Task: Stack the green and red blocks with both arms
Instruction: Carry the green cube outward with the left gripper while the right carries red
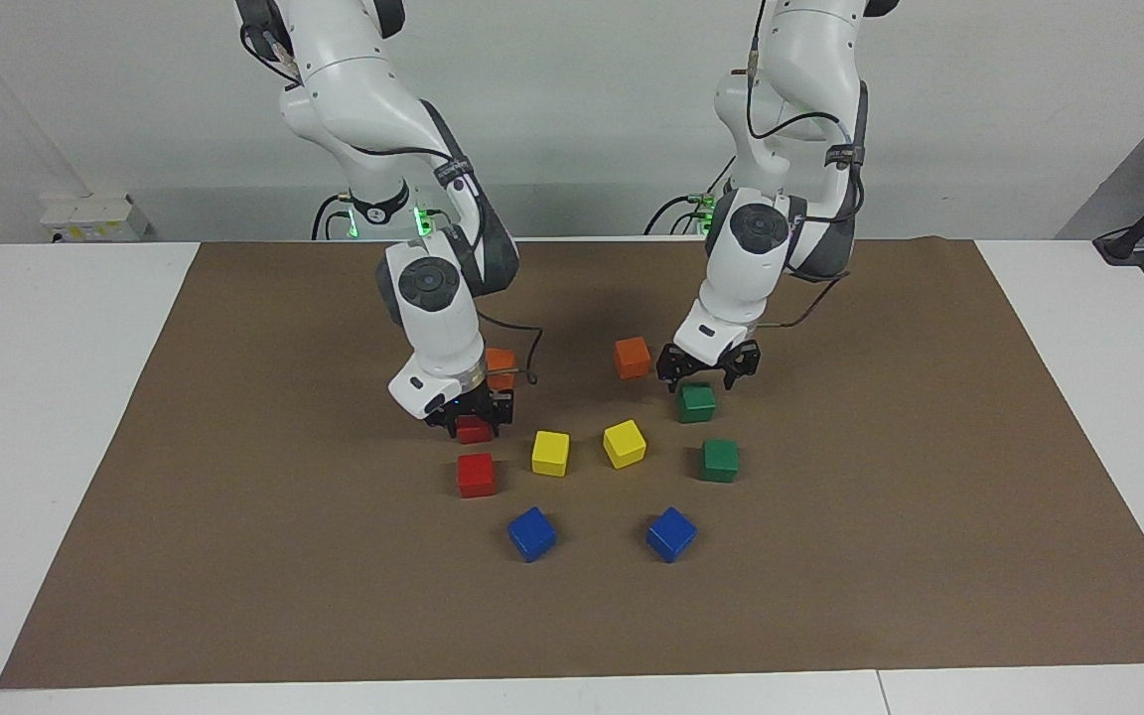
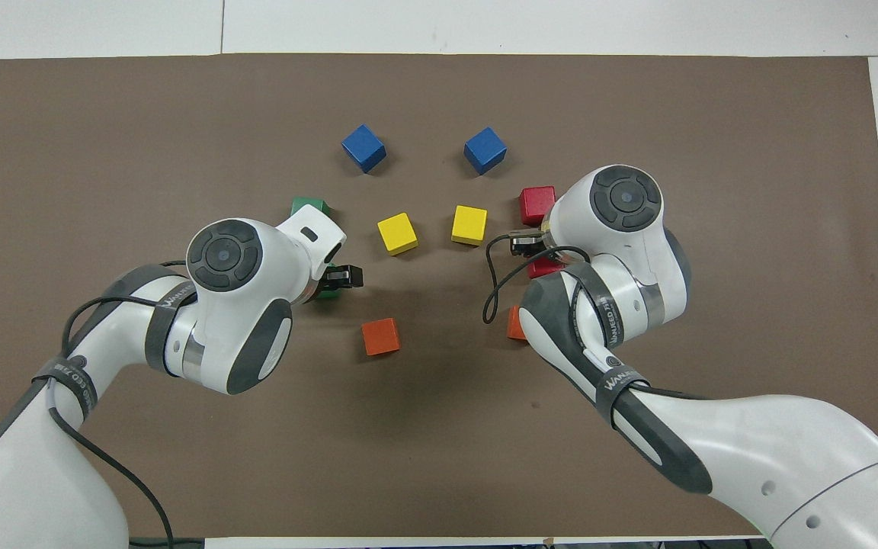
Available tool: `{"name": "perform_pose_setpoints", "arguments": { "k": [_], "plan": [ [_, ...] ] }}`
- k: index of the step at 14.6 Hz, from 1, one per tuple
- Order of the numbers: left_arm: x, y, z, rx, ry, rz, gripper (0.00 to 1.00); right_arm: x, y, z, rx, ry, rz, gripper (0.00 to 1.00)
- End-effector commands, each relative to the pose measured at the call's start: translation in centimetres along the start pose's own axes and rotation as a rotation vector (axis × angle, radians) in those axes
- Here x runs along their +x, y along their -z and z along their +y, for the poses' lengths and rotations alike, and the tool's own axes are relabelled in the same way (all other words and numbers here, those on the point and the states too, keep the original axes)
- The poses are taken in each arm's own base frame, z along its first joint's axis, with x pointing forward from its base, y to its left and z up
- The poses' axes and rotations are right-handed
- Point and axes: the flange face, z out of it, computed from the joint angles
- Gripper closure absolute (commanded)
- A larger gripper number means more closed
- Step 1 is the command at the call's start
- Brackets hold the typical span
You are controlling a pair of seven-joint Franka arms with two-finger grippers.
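Toward the right arm's end of the mat, right gripper down low on a red block, block directly under it (cannot tell whether clenched or released). Just beside, farther from the robots, second red block, apart from the first and resting on the mat. Orange block partly hidden by that arm's wrist.

Between the two arms, pair of yellow blocks side by side but apart; farther out, pair of blue blocks.

Toward the left arm's end, left gripper spread wide, released, hovering over a green block without touching it. Second green block near, farther from the robots.

Underneath everything, brown mat laid flat on a white table; plain pale wall at the robots' end.

Equal on every side, all four (cubes); uncovered red and green ones flat on a face, roughly square to the mat's edges.
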Motion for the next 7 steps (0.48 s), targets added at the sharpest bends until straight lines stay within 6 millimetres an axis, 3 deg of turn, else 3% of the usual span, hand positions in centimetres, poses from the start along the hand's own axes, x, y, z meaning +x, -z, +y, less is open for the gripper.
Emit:
{"name": "perform_pose_setpoints", "arguments": {
  "k": [1, 3, 5, 6, 7],
  "plan": [
    [-0.1, -1.6, 0.8, -0.005, 0.013, 0.000, 0.00, 1.8, 4.5, 1.3, -0.026, -0.028, -0.037, 1.00],
    [-0.3, -2.1, 0.8, -0.001, 0.005, -0.008, 0.00, 4.0, 10.1, 3.6, -0.035, -0.028, -0.054, 1.00],
    [-0.3, -2.6, 0.8, 0.002, 0.004, -0.014, 0.00, 5.5, 12.9, 8.6, -0.030, 0.009, -0.035, 1.00],
    [-0.3, -2.6, 0.8, 0.000, 0.004, -0.011, 0.05, 6.0, 13.4, 11.3, -0.021, 0.026, -0.030, 1.00],
    [-0.3, -2.7, 0.8, 0.001, 0.006, -0.012, 0.22, 6.5, 13.5, 14.0, -0.017, 0.030, -0.030, 1.00]
  ]
}}
